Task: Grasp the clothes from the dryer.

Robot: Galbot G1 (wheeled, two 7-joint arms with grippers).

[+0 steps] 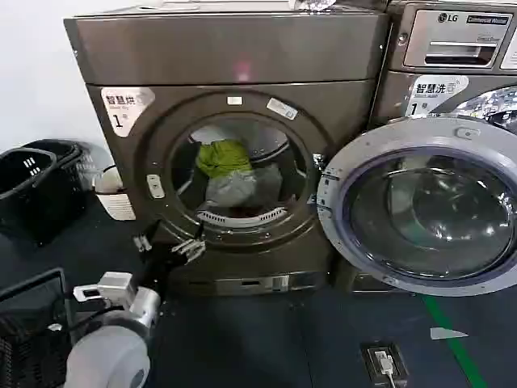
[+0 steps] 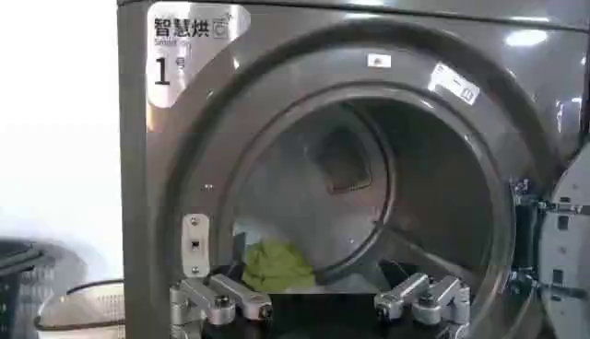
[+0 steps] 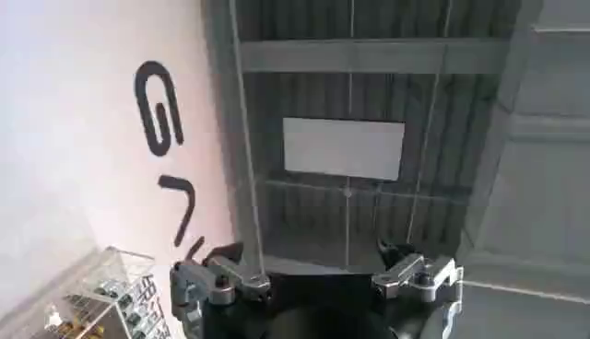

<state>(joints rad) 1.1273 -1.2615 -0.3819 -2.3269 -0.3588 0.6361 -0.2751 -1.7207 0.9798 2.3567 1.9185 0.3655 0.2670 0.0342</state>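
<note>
Even indoor light falls from overhead. Glare streaks the glass of the open door [image 1: 428,214] at three o'clock in the head view, and a pale reflection sits on the dryer [image 1: 234,56] top panel. The drum interior is dim. The floor [image 1: 242,339] lies dark, shadowed. The left wrist view is slightly soft.

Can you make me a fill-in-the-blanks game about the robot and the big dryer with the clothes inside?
1. The dryer's round door is swung ____.
2. The lime-green garment lies ____ the pale grey-white garment in the head view.
3. The left gripper hovers outside the porthole with its fingers ____.
4. Left of the dryer stands a ____ basket.

Missing words: open; above; open; black
</note>
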